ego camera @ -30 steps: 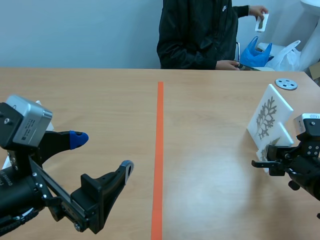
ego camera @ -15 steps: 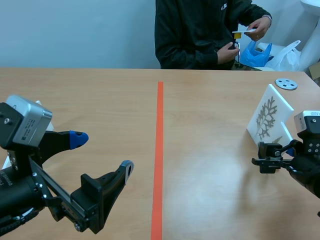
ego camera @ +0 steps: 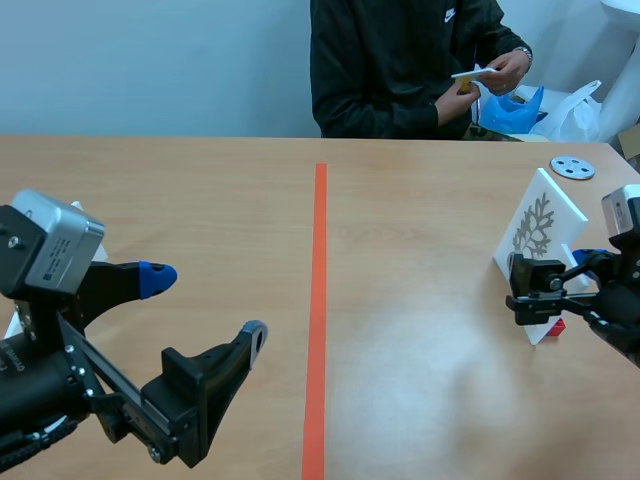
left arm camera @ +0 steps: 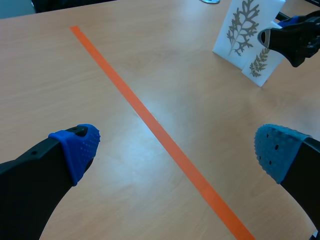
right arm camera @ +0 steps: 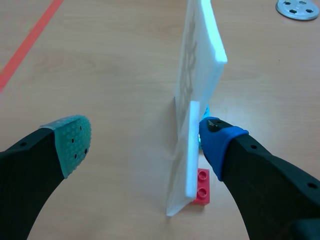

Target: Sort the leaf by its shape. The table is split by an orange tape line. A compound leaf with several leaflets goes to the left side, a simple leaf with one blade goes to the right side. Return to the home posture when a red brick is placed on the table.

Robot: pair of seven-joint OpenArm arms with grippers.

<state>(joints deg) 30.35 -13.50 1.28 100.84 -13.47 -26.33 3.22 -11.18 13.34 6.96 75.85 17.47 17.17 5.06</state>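
1. Pickup seems to be in hand. The right claw (right arm camera: 145, 140) straddles the small card (right arm camera: 186, 160), spread wide and gripping nothing, with its blue pad (right arm camera: 220, 137) just beside the card's face.
2. The card stands on edge right of the tape (ego camera: 318, 300), against a larger card (right arm camera: 200, 45), with a red brick (right arm camera: 202, 186) at its foot.
3. Its leaf looks compound, so the next move is probably to pinch the card and carry it left.
4. The left claw (left arm camera: 172, 145) hangs wide and empty over the desk (ego camera: 420, 400).

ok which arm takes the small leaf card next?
Right. The right arm's jaws are open with the small leaf card between them; the left arm sits across the orange tape line, far from it.
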